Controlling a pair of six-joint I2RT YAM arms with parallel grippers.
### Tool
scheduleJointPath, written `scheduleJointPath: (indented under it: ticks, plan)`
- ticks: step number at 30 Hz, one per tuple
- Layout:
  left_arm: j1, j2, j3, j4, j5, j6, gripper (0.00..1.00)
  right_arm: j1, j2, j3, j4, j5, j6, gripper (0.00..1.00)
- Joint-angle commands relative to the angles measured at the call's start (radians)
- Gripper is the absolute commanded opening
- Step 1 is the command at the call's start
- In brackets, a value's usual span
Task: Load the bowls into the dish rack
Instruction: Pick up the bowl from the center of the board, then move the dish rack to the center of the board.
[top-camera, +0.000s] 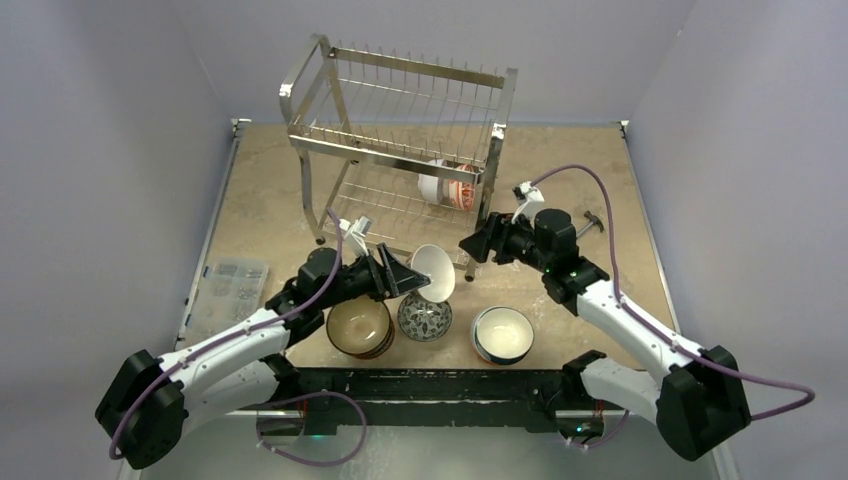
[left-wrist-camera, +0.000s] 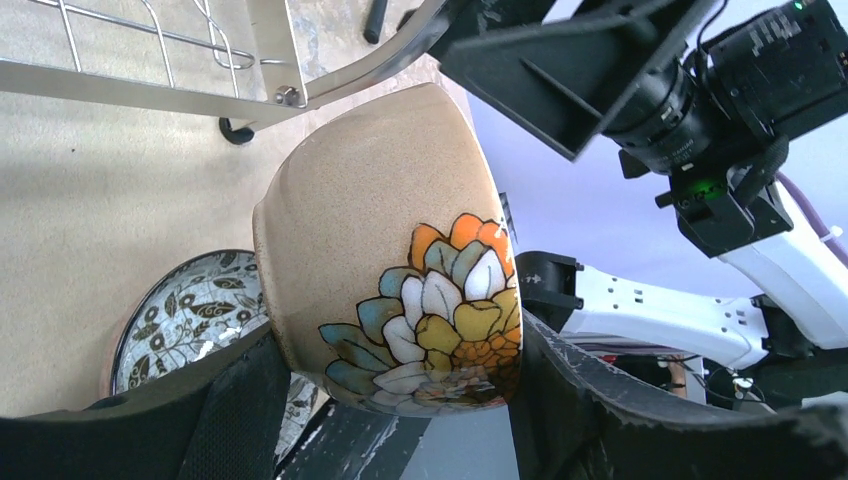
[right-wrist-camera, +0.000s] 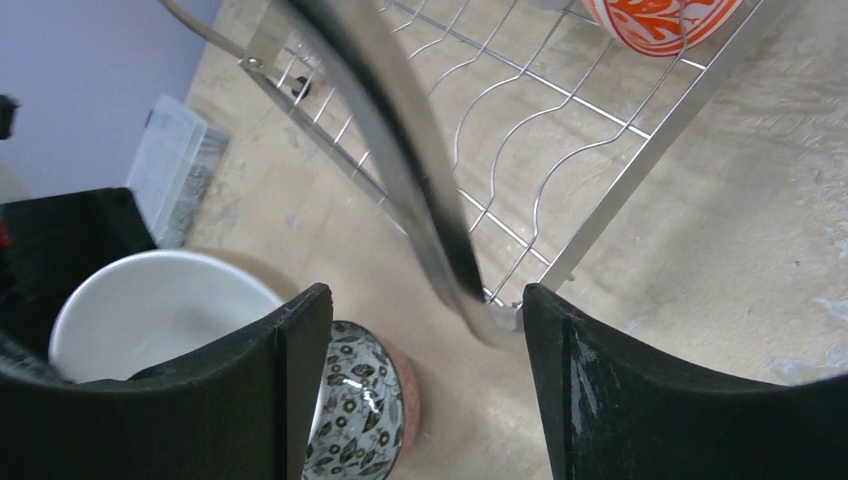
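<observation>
My left gripper (top-camera: 412, 280) is shut on a tan bowl (top-camera: 433, 272) with a white inside, held tilted on its side just in front of the dish rack (top-camera: 400, 120). In the left wrist view the tan flower-painted bowl (left-wrist-camera: 400, 250) sits between my fingers (left-wrist-camera: 240, 400). My right gripper (top-camera: 472, 245) stands open and empty by the rack's front right leg, whose tube (right-wrist-camera: 400, 170) runs past its fingers (right-wrist-camera: 290, 380). A red-patterned bowl (top-camera: 450, 185) lies in the rack's lower tier. On the table are a brown bowl (top-camera: 358, 327), a leaf-patterned bowl (top-camera: 424, 318) and a white bowl (top-camera: 502, 333).
A clear plastic box (top-camera: 235, 285) lies at the table's left edge. A small dark tool (top-camera: 592, 222) lies right of the right arm. The two grippers are close together in front of the rack. Grey walls enclose the table on three sides.
</observation>
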Motion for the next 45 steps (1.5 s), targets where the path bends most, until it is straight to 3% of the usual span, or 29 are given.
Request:
scheduleJointPath:
  ticks: [1, 4, 9, 13, 21, 39, 45]
  plan:
    - [0.008, -0.061, 0.018, -0.003, -0.026, 0.020, 0.00, -0.003, 0.060, 0.057, 0.044, 0.065, -0.091, 0.68]
    - [0.008, -0.068, 0.016, -0.026, -0.034, 0.019, 0.00, -0.002, 0.078, 0.045, 0.088, 0.058, -0.115, 0.59]
    - [0.008, -0.069, 0.017, -0.032, -0.037, 0.021, 0.00, -0.002, 0.079, 0.041, 0.087, 0.078, -0.142, 0.20]
    - [0.008, -0.064, 0.022, -0.032, -0.049, 0.030, 0.00, -0.003, 0.038, 0.022, 0.057, 0.104, -0.153, 0.01]
    - [0.012, -0.062, 0.060, -0.074, -0.077, 0.082, 0.00, -0.003, -0.097, -0.035, -0.021, 0.102, -0.157, 0.00]
    - [0.016, -0.136, 0.071, -0.155, -0.190, 0.136, 0.00, -0.020, -0.221, -0.042, -0.202, 0.274, -0.091, 0.00]
    - [0.018, -0.157, 0.069, -0.170, -0.222, 0.153, 0.00, -0.020, -0.253, -0.044, -0.219, 0.325, -0.082, 0.34]
